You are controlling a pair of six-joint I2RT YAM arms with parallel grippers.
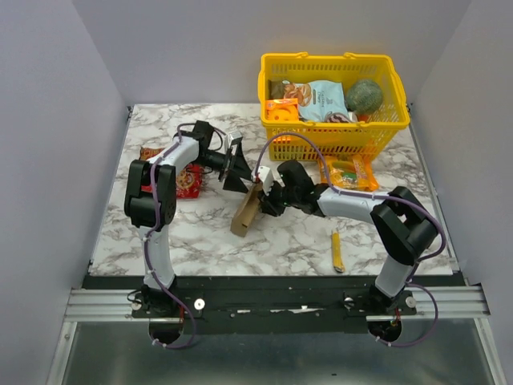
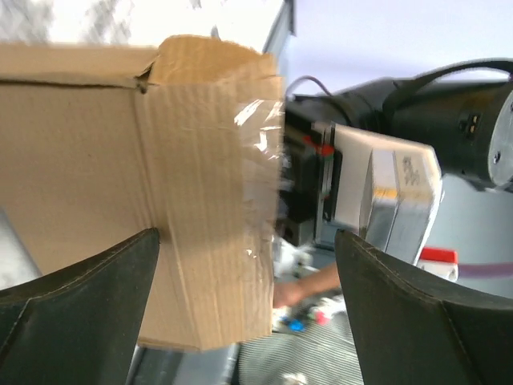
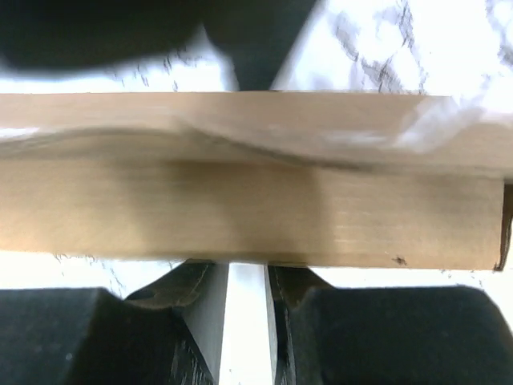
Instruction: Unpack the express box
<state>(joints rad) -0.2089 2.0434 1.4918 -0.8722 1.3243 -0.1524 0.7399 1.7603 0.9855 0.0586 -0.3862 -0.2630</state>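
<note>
Express box (image 1: 247, 210): matt brown corrugated cardboard, rough fibrous edges. Clear glossy tape (image 2: 260, 128) over its flap, wrinkled. Tabletop (image 1: 200, 241): smooth marble-look, white with grey veins, faint sheen. Basket (image 1: 337, 138) upper right: shiny yellow plastic lattice. Red snack bag (image 1: 189, 181) at left: glossy printed film. Left end effector (image 2: 247, 301) fingers (image 2: 80, 309): matt black plastic, slightly grainy. Rail (image 1: 104, 303) along bottom: brushed metal.

I see a yellow basket (image 1: 353, 138) at the marble table's (image 1: 288, 241) far right, holding snack bags (image 1: 325, 98) and something round and green (image 1: 365, 95). An orange packet (image 1: 350, 172) lies just in front of it. A red bag (image 1: 188, 183) sits at the left and a yellow stick (image 1: 337, 251) nearer me.
</note>
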